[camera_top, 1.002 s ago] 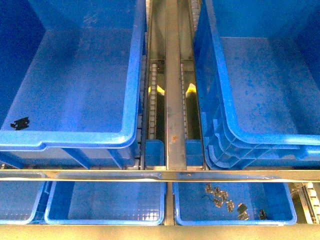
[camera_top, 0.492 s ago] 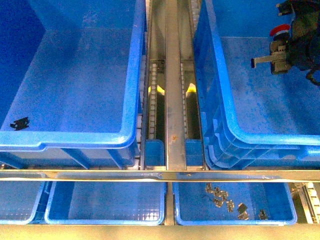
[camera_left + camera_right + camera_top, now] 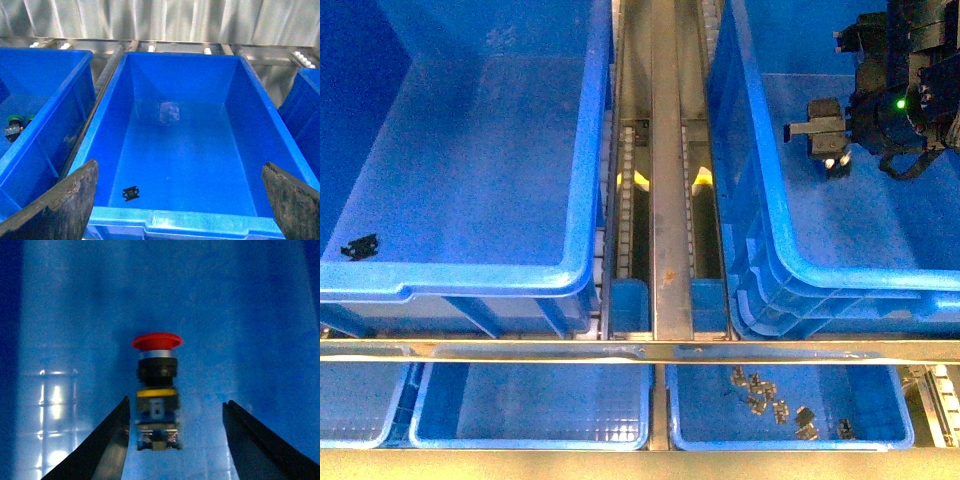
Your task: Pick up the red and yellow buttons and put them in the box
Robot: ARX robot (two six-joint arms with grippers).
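The red button, red cap on a black, yellow and grey block, shows between the fingers of my open right gripper. It sits close to one finger with a wide gap to the other, and its lower end is blurred. In the front view my right gripper hangs inside the box, the right-hand deep blue bin with the doubled rim, above its plain floor. My left gripper is open and empty over the other big bin. The yellow button is out of view.
The left-hand big bin holds only a black fleck. A metal conveyor rail runs between the bins. Small shallow trays line the front; one tray holds metal clips. Green buttons lie in a further bin.
My right arm came into the front view from the upper right, then moved left and lower inside the box. The red cap seen there half a second ago no longer shows.
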